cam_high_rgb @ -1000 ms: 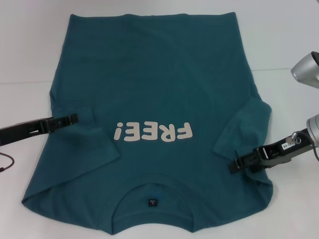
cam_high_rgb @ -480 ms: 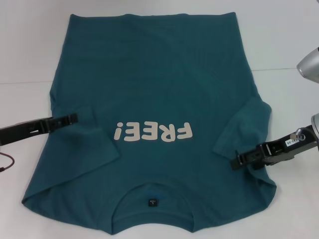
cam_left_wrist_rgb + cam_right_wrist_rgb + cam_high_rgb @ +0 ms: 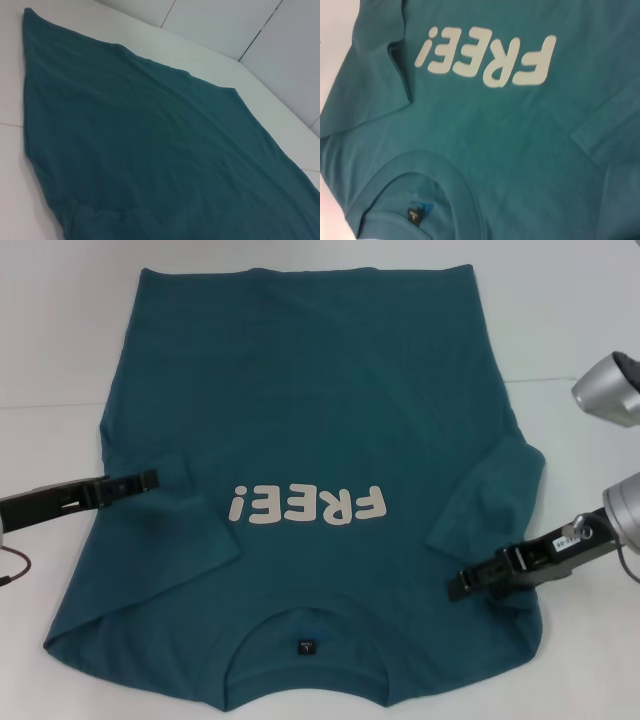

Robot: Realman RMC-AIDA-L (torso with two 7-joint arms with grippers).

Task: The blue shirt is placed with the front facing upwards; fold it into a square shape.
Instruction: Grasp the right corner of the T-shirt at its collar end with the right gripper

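Soft, floppy blue shirt (image 3: 300,420) lies flat on the white table (image 3: 560,330).
Left gripper (image 3: 150,479) and right gripper (image 3: 458,589) sit at its sleeves; I cannot tell if either is open. Best to pinch the sleeve edges.

A white table (image 3: 560,330) meets pale panelled walls (image 3: 225,25) behind.

teal-blue shirt (image 3: 300,390), cream "FREE!" lettering (image 3: 308,506), white table (image 3: 560,330)
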